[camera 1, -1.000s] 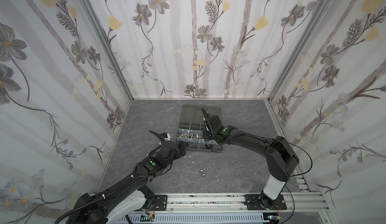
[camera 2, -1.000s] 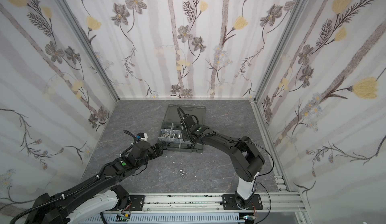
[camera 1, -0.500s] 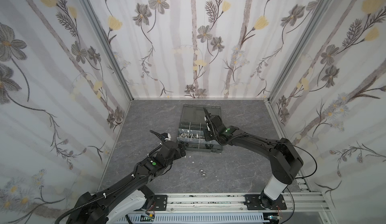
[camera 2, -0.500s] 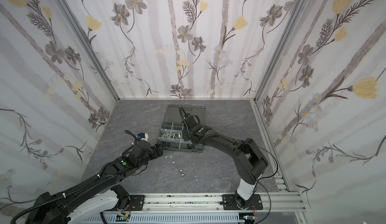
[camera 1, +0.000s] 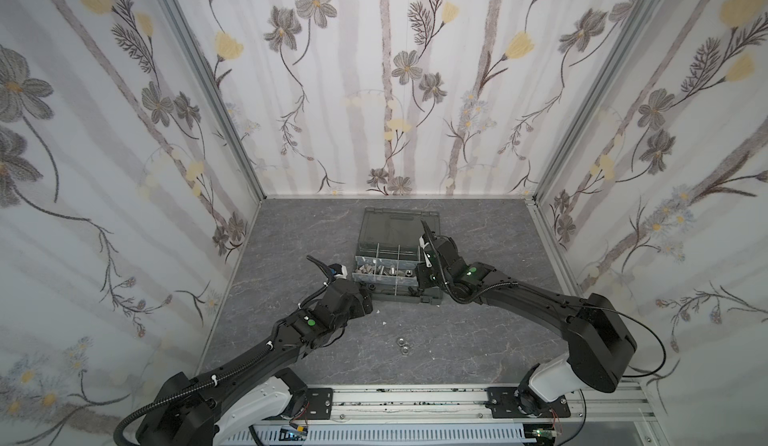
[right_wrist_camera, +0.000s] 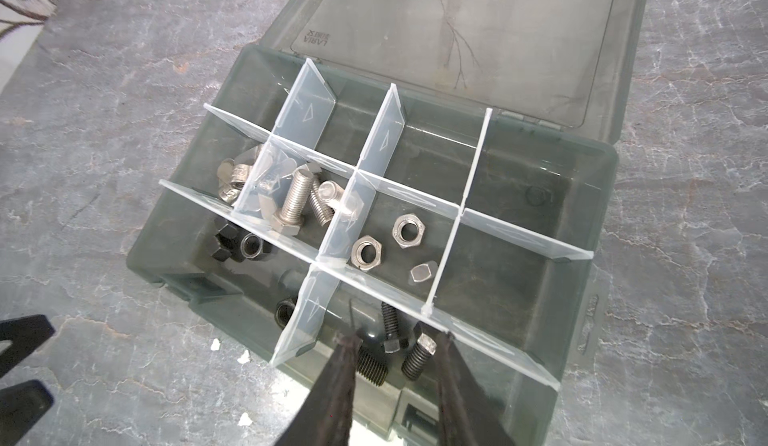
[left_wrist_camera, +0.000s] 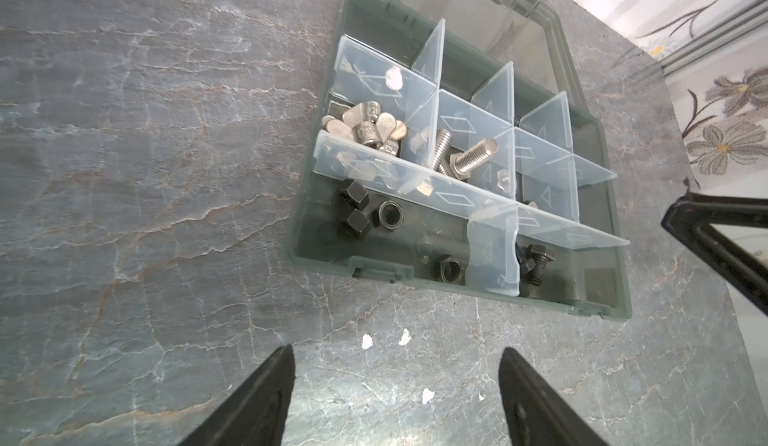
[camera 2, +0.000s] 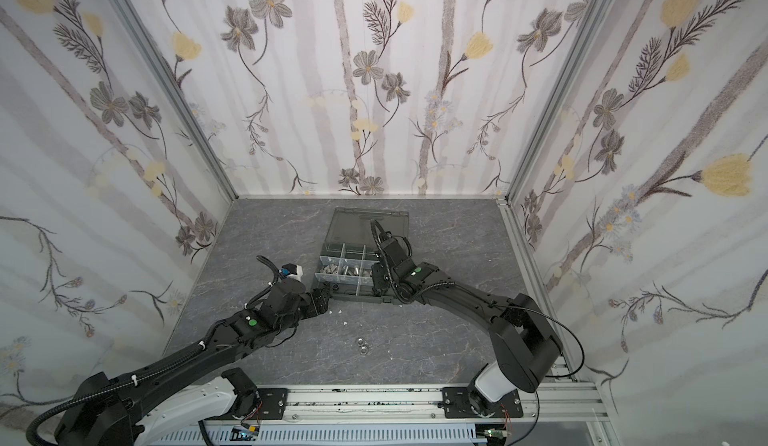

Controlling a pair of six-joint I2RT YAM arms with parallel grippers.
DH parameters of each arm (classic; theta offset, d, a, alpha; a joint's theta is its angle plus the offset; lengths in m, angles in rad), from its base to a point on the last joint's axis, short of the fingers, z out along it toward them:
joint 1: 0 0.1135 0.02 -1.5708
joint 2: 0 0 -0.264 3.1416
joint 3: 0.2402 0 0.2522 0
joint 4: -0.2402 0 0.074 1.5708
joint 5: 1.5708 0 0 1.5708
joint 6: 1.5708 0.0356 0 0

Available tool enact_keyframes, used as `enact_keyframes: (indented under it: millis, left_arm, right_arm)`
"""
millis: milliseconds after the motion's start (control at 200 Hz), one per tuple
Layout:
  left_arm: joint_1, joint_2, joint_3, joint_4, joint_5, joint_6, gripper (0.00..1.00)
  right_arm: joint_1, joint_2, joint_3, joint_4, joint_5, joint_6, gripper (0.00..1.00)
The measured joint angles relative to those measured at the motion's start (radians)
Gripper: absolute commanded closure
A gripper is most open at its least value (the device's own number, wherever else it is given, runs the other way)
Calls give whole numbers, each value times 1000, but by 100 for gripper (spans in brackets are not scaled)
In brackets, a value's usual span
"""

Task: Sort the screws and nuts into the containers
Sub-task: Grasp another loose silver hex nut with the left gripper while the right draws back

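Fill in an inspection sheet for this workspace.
Surface: grey marbled tabletop.
Job's things: organiser case, lid open; wing nuts, silver screws, silver nuts, black nuts, black screws in separate compartments; two loose nuts on the tabletop.
Clutter: white flecks near the case.
Grippers: left gripper open, empty, over the tabletop; right gripper open above the black screws.
Cables: black cable looped at left wrist.
Surroundings: floral walls, aluminium rail.
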Motion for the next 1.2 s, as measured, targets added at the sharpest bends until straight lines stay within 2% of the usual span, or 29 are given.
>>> enact_keyframes:
  millis: [295,705,1199]
  left_arm:
    - [-63,55,14,2,1,15,21]
    - [-207,212,98,7,-9,24,21]
    - [-345,382,147,10,54,68,33]
  right_arm:
    - [0,-142,-117,38,1,60,65]
    - [0,-230,-231,44,5,121,65]
    - [0,-266,-296,68,16,156,65]
